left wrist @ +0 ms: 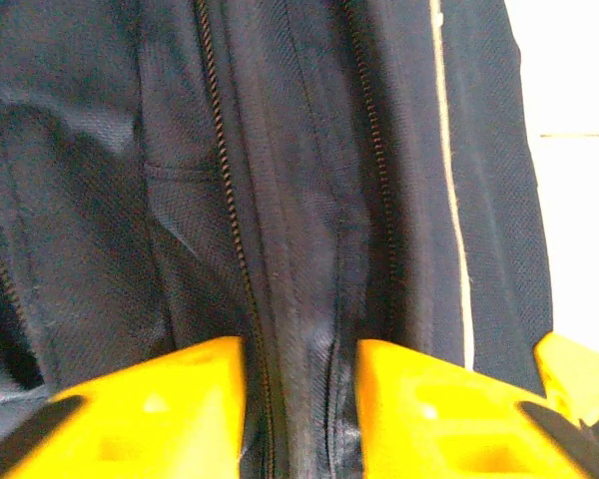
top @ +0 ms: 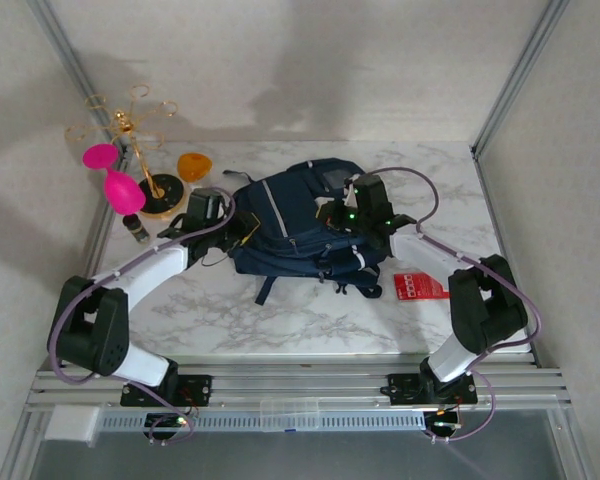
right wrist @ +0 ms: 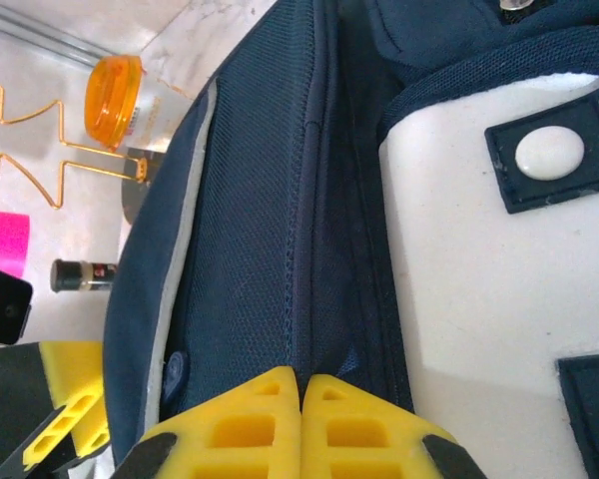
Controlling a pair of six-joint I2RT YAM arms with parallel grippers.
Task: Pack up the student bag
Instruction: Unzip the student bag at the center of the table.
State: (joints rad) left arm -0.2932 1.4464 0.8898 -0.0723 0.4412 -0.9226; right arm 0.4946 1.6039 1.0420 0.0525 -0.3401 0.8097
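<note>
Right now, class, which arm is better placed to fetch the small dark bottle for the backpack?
Left, probably. The left gripper has its jaws apart, and the bottle sits on its side of the backpack. The right gripper is closed against the backpack, across from the bottle.

Matt, woven cloth student bag [top: 292, 222]

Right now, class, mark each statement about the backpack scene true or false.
The right gripper has its yellow fingers closed together over the navy-blue fabric student bag. True.
The left gripper is shut. False: its fingers stand apart astride a fold of the bag.
The flat red packet lies on the marble table beside the bag. True.
The round orange container sits inside the bag. False: it stands on the table by the gold wire stand.
</note>
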